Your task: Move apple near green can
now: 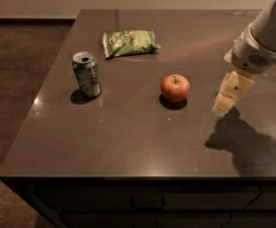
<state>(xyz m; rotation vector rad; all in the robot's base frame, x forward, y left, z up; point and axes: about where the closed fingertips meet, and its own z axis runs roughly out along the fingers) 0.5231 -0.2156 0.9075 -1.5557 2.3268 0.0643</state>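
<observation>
nothing legible here: markings on the green can (86, 74) and chip bag (130, 42) can't be read; gripper (221, 108) hangs near the tabletop's (128, 141) right edge.

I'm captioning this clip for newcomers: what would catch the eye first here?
The round red-orange apple stands out mid-table on the dark glossy tabletop. Right of it hangs the robot's pale gripper, casting a shadow. Left stands the upright green drink can, with a flat green chip bag behind.
</observation>
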